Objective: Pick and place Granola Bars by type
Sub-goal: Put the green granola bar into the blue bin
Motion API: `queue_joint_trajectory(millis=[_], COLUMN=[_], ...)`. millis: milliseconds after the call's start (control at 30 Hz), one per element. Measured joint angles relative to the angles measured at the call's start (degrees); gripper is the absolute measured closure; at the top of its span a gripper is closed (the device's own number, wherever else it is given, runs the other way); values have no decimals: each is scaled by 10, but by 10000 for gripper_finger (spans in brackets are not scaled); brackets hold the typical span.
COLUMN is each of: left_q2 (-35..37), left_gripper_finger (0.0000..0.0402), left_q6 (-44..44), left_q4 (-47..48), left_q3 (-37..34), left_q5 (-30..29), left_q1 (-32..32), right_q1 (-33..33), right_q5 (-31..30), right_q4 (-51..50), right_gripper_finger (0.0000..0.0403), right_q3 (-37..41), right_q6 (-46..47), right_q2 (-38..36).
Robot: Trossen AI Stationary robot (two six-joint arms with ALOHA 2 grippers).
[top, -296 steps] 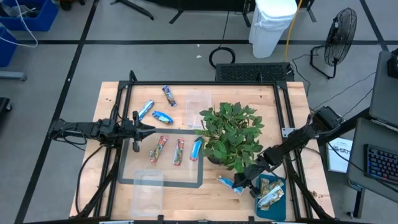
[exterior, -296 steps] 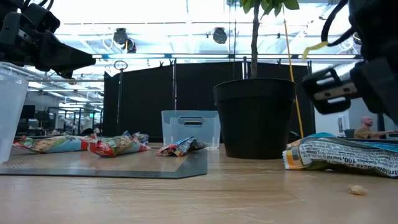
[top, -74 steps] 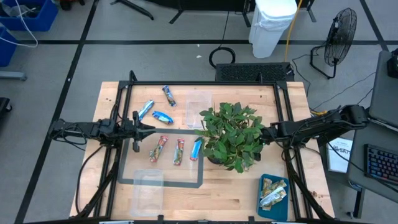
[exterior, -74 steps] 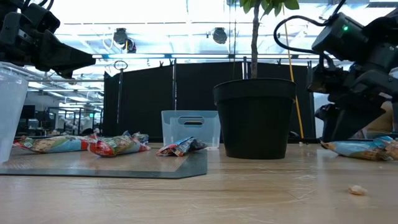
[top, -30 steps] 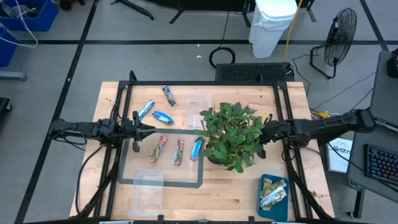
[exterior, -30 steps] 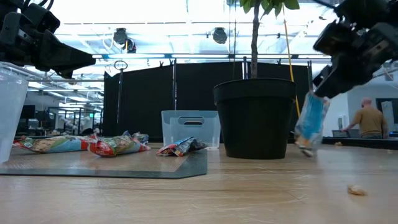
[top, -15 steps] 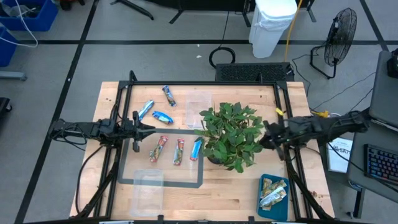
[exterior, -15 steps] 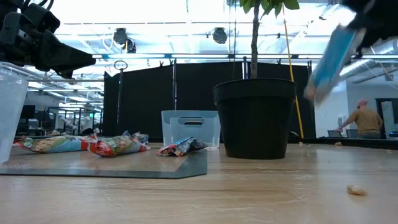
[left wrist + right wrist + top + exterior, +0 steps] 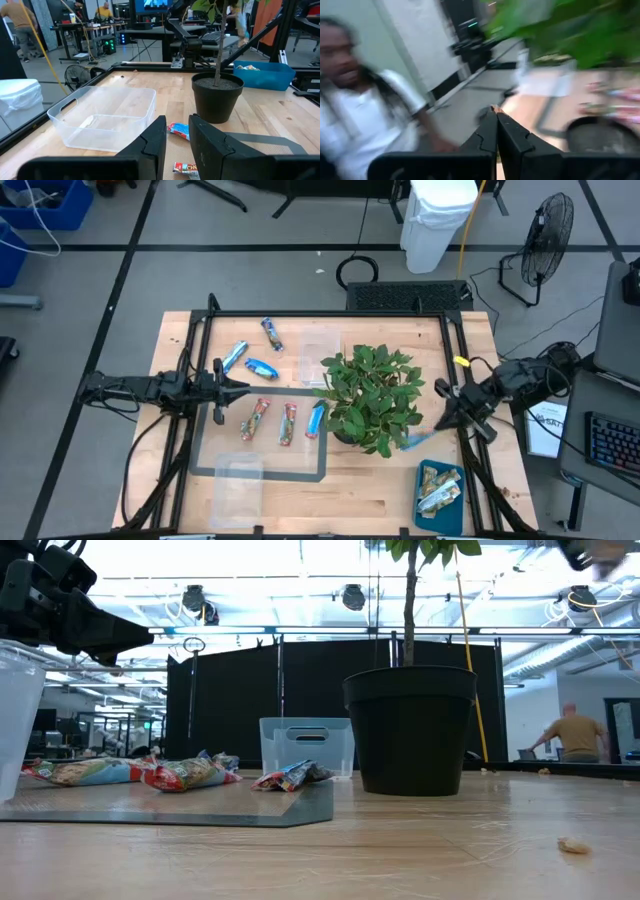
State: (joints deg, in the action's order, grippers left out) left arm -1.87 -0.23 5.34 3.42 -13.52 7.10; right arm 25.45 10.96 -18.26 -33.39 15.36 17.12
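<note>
High view: granola bars point(image 9: 262, 420) are seen left of centre; a blue bar point(image 9: 416, 441) is lower right, held in the pinched-together right gripper point(image 9: 441, 417). The left gripper point(image 9: 243, 388) is parted narrowly, empty.

Bright ceiling lights point(image 9: 300, 580) are shining white in the low view and washing out the top. The desk point(image 9: 180, 340) is looking evenly lit from above, with only soft shadows. The right wrist view is looking very blurry all over, while the left wrist view is staying sharp.
</note>
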Motion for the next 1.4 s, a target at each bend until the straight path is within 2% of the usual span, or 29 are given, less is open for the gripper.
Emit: queue_joint_trajectory(millis=[67, 267, 567, 767, 900, 1100, 1167, 1400], left_q2=[0, 0, 0, 0, 0, 0, 0, 0], left_gripper_finger=[314, 314, 314, 314, 314, 314, 314, 314], left_q6=[0, 0, 0, 0, 0, 0, 0, 0], left_q4=[0, 0, 0, 0, 0, 0, 0, 0], left_q3=[0, 0, 0, 0, 0, 0, 0, 0], left_q5=[0, 0, 0, 0, 0, 0, 0, 0], left_q1=[0, 0, 0, 0, 0, 0, 0, 0], right_q1=[22, 86, 193, 245, 249, 242, 229, 185], right_q5=[15, 8, -69, -143, -230, -316, -334, -335], right_q4=[1, 1, -89, -110, -107, -102, -104, -105], right_gripper_finger=[403, 403, 403, 403, 403, 403, 403, 403], right_q3=[0, -31, -139, -149, -134, -87, -71, -23], right_q6=[17, 72, 95, 112, 124, 112, 126, 151], right_q2=[8, 62, 209, 267, 288, 328, 344, 381])
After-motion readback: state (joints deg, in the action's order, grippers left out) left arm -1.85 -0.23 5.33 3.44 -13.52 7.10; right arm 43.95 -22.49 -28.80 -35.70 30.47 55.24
